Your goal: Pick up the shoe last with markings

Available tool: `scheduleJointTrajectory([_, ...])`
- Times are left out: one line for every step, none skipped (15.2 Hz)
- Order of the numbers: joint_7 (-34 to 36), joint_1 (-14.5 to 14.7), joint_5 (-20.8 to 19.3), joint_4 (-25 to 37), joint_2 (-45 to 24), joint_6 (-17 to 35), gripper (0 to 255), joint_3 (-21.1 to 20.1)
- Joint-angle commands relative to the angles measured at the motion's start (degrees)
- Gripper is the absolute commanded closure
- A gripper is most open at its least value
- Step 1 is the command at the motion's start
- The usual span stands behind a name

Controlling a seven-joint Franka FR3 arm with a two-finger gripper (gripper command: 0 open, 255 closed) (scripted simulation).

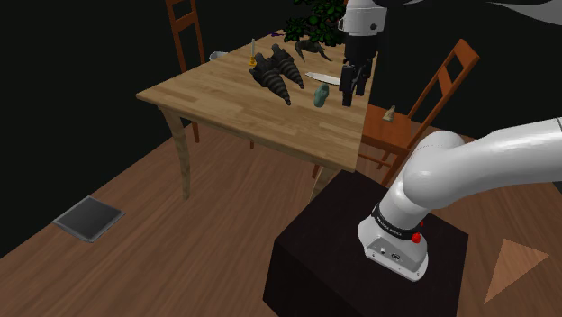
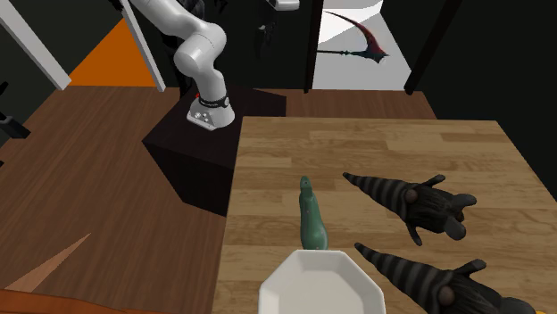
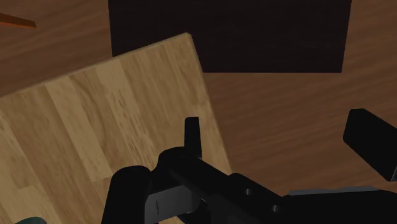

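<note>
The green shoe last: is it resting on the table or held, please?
Resting on the table: the shoe last lies on the wood beside the white plate, apart from the end effector.

The light is soft, even and rather dim, with no source in sight. In the shoulder view the table (image 1: 225,95) top is evenly lit in a warm tone, a black area lies beyond its far edge, and the white arm (image 1: 486,171) on its near side is brightest. On the table in the second exterior view, the white plate (image 2: 321,284) shows bright without glare. Beside the table's corner in the wrist view, the gripper (image 3: 283,137) is a nearly featureless black shape.
</note>
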State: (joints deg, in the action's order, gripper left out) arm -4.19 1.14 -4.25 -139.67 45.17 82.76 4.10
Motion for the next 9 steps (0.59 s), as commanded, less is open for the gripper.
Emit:
scheduleJointTrajectory([0.0, 0.0, 0.0, 0.0, 0.0, 0.0, 0, 0.0])
scheduleJointTrajectory([-2.3, -0.1, -1.6, -0.6, -0.1, 0.8, 0, 1.2])
scheduleJointTrajectory([-4.7, -0.2, -3.2, -1.1, -0.3, 1.7, 0, 2.4])
scheduleJointTrajectory([-7.0, -0.2, -4.9, -1.5, -0.6, 2.7, 0, 3.6])
scheduleJointTrajectory([-9.3, -0.3, -6.4, -1.9, -1.0, 3.8, 0, 4.8])
scheduleJointTrajectory([-11.5, -0.4, -8.0, -2.1, -1.4, 4.9, 0, 6.1])
scheduleJointTrajectory([-13.8, -0.5, -9.5, -2.3, -2.0, 6.0, 0, 7.3])
scheduleJointTrajectory([-16.0, -0.5, -11.0, -2.5, -2.7, 7.2, 0, 8.5])
scheduleJointTrajectory([-18.2, -0.6, -12.5, -2.5, -3.5, 8.5, 0, 9.8])
